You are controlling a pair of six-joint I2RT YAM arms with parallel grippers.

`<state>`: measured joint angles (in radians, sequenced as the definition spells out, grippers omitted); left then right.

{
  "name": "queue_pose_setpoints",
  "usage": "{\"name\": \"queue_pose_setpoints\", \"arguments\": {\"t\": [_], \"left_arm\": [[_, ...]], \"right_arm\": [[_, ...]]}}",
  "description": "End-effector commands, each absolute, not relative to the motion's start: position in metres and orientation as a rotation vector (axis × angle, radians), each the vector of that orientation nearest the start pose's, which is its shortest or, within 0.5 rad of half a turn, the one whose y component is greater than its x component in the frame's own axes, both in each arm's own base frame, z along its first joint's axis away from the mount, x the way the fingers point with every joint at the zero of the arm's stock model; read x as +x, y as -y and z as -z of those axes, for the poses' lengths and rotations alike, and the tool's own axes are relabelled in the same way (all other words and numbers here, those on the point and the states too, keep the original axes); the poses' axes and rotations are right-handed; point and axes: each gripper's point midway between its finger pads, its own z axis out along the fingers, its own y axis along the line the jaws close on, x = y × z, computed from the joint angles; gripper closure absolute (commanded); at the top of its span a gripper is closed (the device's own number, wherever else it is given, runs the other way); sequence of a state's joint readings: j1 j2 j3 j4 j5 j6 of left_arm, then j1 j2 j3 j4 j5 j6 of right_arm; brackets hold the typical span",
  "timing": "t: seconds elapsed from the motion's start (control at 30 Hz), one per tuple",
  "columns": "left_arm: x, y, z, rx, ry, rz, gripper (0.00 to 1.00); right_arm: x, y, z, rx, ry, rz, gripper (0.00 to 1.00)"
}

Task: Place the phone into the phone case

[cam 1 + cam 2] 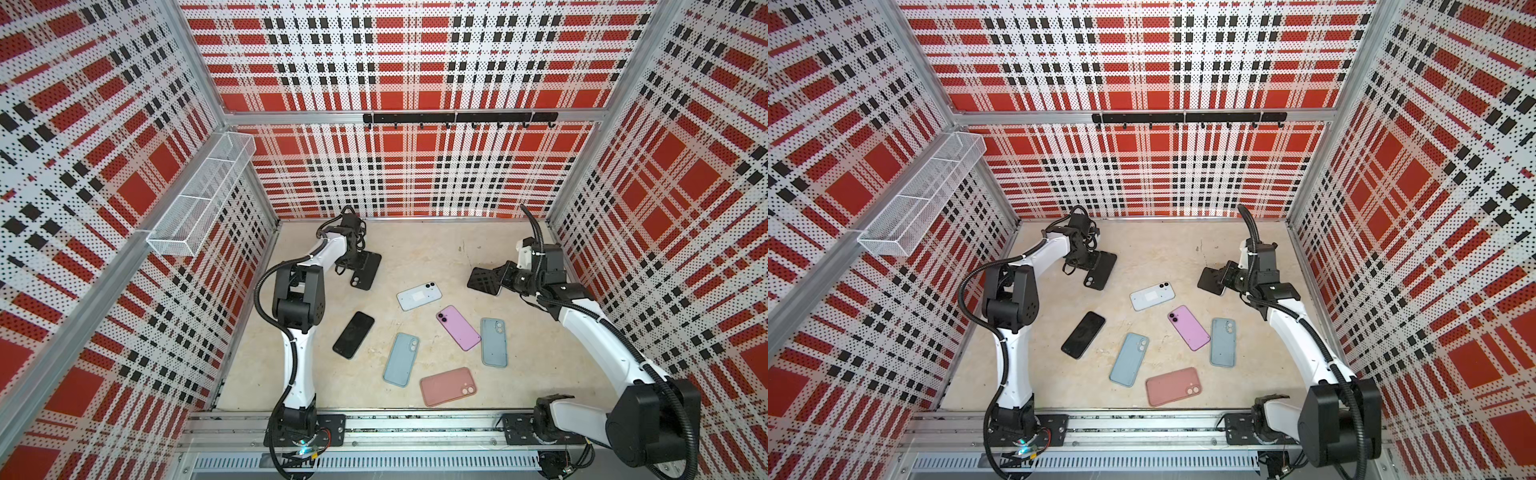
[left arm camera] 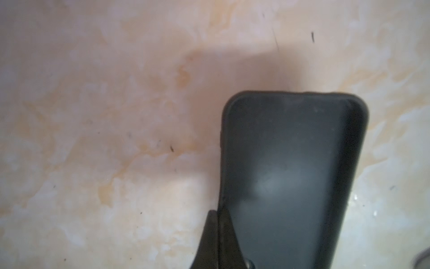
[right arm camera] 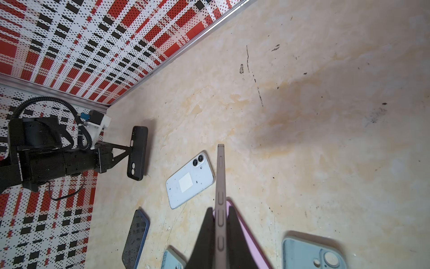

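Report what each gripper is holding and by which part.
The left gripper is shut on the black case, pinching one long side wall. The right gripper is shut on a phone, its fingers clamping the two flat faces.

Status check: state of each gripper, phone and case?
left gripper, shut on black case
right gripper, shut on held phone
white phone, back up
purple phone, back up
black phone, screen up
left blue case, open side up
right blue case, open side up
pink case, lying flat

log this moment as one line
left pincer: shut on black phone case | right pincer: shut on phone | phone and case apart, not yet joined
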<state>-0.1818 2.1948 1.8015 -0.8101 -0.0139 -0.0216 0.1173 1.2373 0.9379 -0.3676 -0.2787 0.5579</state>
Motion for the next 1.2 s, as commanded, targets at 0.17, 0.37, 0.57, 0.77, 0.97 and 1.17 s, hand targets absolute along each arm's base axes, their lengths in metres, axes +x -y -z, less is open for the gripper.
{"name": "queue_pose_setpoints", "arguments": {"t": [0.17,0.37,0.57,0.77,0.97,1.17], "left_arm": [[0.473,0.09,-0.058,-1.103,-2.479,0.376,1.0],[0.455,0.115,-0.019,-1.519,-2.318,0.439,1.0],[0.458,0.12,-0.026,-1.492,-2.332,0.372,1.0],[0.453,0.119,-0.04,-1.33,-2.462,0.354,0.7],[0.457,0.122,-0.089,-0.679,-2.68,0.235,0.5],[0.489,0.114,-0.12,0.149,-2.643,0.019,0.44]], "right_arm": [[0.382,-0.097,-0.226,0.325,-2.137,-0.749,1.0],[0.382,-0.099,-0.232,0.314,-2.12,-0.762,1.0],[0.376,-0.093,-0.24,0.311,-2.107,-0.725,1.0],[0.378,-0.093,-0.241,0.312,-2.103,-0.722,1.0],[0.383,-0.096,-0.238,0.311,-2.105,-0.742,1.0],[0.387,-0.101,-0.23,0.313,-2.111,-0.78,1.0]]}}
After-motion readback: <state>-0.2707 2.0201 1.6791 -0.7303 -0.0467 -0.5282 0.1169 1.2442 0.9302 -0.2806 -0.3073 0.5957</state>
